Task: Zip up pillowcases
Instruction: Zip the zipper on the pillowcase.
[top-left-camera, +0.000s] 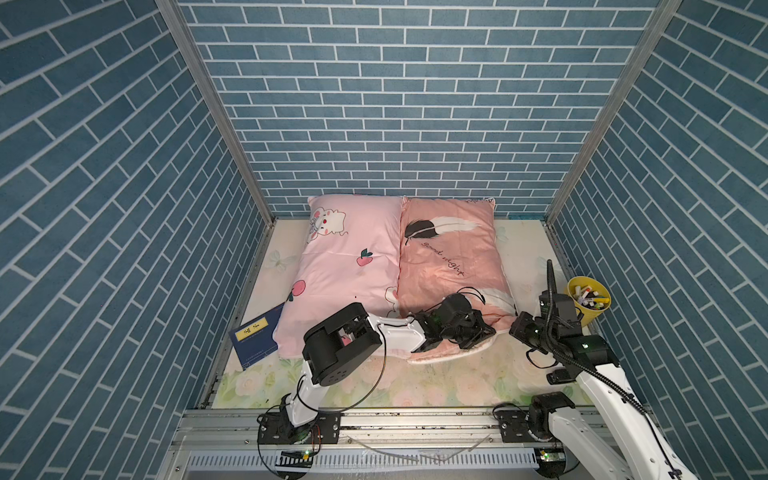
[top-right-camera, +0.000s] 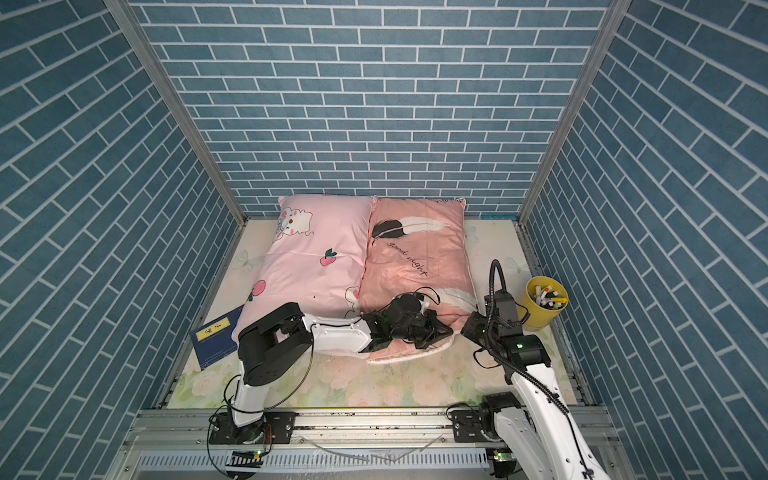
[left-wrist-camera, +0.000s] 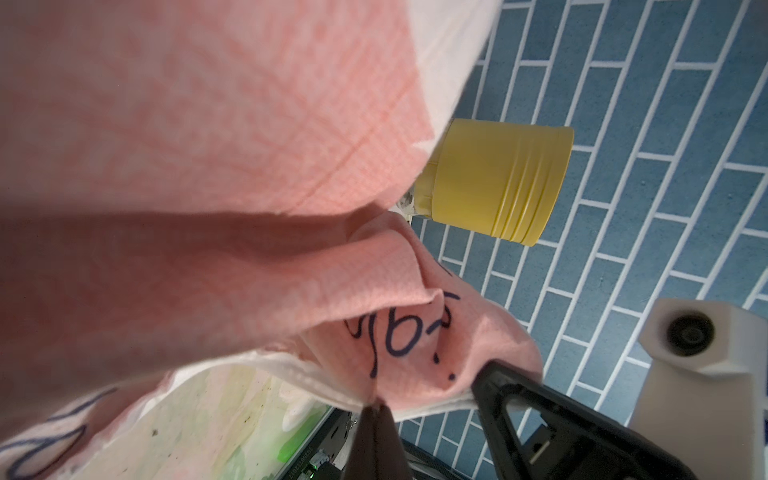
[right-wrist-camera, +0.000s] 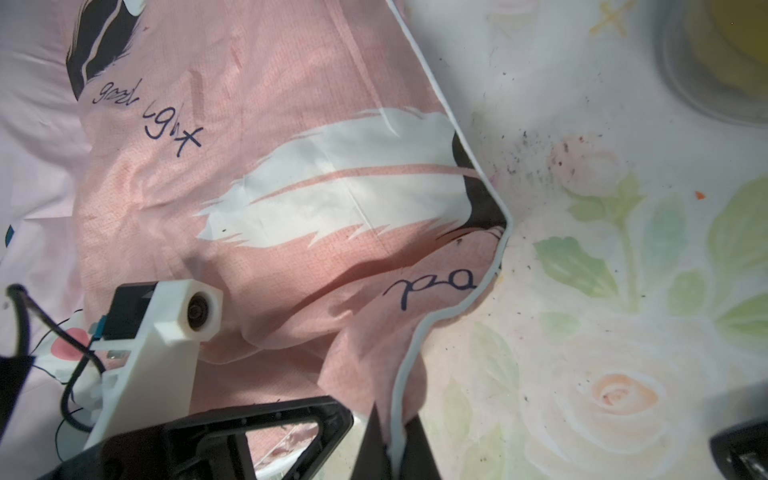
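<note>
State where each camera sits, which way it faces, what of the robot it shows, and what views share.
Top views: high over the front edge, looking down and back at the bunny pillowcase and feather pillowcase; left gripper and right gripper show.
Left wrist: on the left arm, facing along the left gripper toward the yellow cup; the right arm's camera shows.
Right wrist: on the right arm, looking down past the right gripper at the table cover.
Shared: all show the feather pillowcase.
</note>
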